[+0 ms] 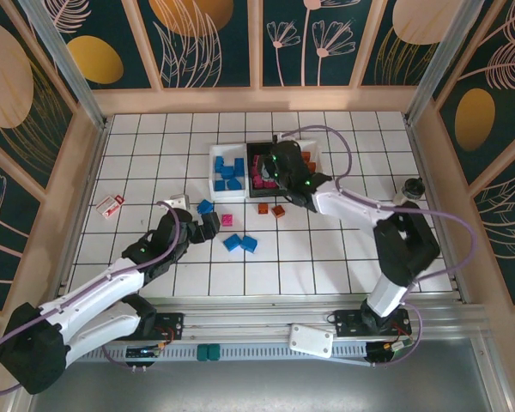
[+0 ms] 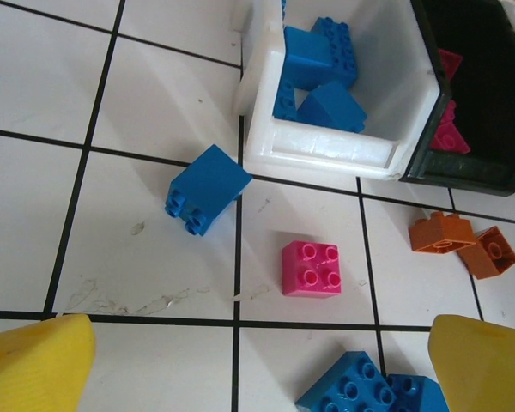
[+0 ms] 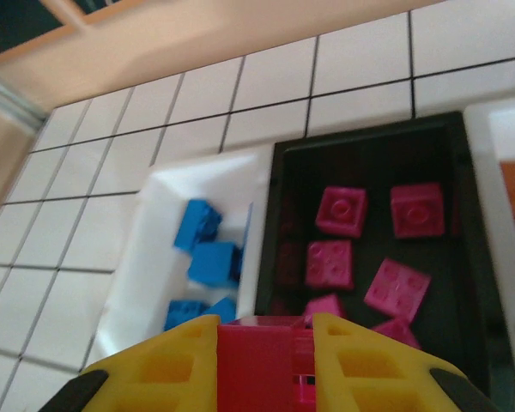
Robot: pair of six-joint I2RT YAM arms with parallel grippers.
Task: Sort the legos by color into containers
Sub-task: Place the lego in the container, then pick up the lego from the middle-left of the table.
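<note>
Noted bare tiles over the near half of the bench [image 1: 326, 257]; loose legos [image 1: 232, 243] bunched mid-bench. Found right gripper [image 3: 262, 330] clamped on a pink lego [image 3: 253, 365] above the middle of the black tray [image 3: 369, 137]; lego's lower part cut off, long axis unreadable. Found left gripper [image 2: 257, 360] spread wide, empty, with a pink brick [image 2: 311, 268] ahead, studs up, square to the grout. Logged blue brick [image 2: 206, 189] tipped on its side, just beside the white tray [image 2: 326, 150].

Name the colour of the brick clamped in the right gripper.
The held brick is magenta-pink; the right wrist view shows it best.
</note>
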